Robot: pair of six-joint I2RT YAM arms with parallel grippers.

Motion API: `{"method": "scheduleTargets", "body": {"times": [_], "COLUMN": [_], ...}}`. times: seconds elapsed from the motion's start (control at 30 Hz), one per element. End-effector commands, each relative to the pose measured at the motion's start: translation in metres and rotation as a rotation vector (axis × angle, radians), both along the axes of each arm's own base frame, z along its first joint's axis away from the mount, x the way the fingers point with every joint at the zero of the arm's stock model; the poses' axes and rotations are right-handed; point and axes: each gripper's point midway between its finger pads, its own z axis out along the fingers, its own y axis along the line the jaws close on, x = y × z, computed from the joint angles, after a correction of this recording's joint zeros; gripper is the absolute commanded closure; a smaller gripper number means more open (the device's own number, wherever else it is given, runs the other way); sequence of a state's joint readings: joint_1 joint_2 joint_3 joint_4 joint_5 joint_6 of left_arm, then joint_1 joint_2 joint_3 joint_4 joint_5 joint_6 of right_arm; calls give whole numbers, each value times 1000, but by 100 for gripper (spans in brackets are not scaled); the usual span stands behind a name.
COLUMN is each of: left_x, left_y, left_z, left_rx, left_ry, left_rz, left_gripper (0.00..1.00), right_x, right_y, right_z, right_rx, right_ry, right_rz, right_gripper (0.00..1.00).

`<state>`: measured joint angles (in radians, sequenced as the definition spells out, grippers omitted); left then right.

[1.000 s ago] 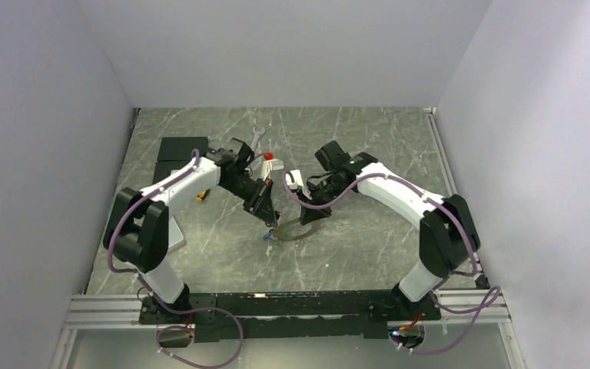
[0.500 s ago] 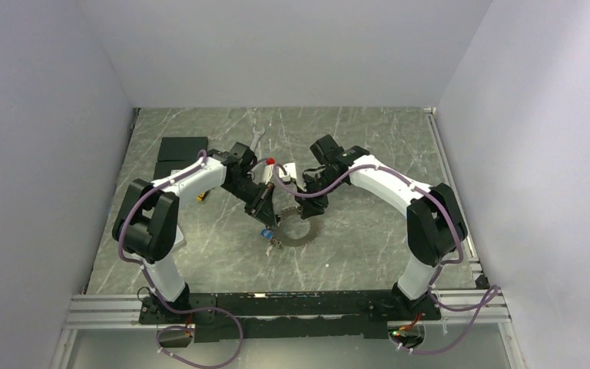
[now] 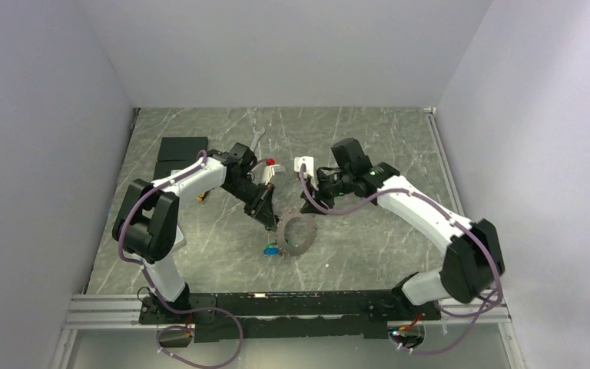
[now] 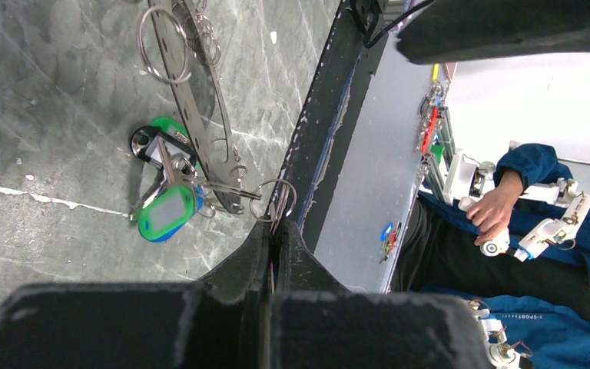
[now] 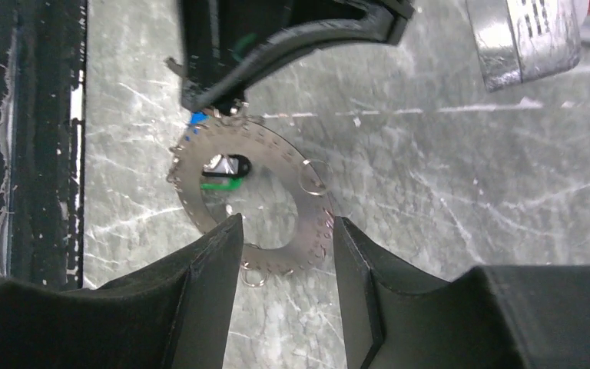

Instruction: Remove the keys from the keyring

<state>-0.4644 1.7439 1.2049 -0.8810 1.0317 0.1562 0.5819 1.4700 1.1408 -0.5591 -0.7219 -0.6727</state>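
The left gripper (image 4: 273,231) pinches the keyring (image 5: 276,150) by its rim; the right gripper (image 5: 284,231) hangs open over its opposite edge (keys (image 4: 165,209) hanging in the air (image 5: 469,192)).

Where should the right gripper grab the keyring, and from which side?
Probably the flat band of the keyring, on the edge opposite the left gripper. Bring the right gripper from its own side, one finger through the hole, one outside: the band is thin, and the keys crowd the pinched side.
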Motion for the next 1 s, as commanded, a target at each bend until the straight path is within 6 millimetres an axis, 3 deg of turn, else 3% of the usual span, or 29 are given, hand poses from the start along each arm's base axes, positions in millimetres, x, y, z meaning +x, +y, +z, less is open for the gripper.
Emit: {"method": "scheduleTargets", "body": {"times": [0.0, 0.4, 0.97], "left_x": [-4, -12, -10], "left_y": [-4, -9, -11], "left_z": [21, 41, 52], "left_rx": [-81, -183, -244], "left_ry": [-43, 10, 108], "left_rz": [-39, -61, -21], "left_gripper": [100, 100, 100], "right_x": [-13, -22, -24], "right_y": [16, 43, 50], "right_z": [28, 4, 6], "right_rx": [152, 203, 334], "right_ry": [-105, -129, 35], "right_rz": [74, 40, -133], "right_gripper": [51, 57, 58]}}
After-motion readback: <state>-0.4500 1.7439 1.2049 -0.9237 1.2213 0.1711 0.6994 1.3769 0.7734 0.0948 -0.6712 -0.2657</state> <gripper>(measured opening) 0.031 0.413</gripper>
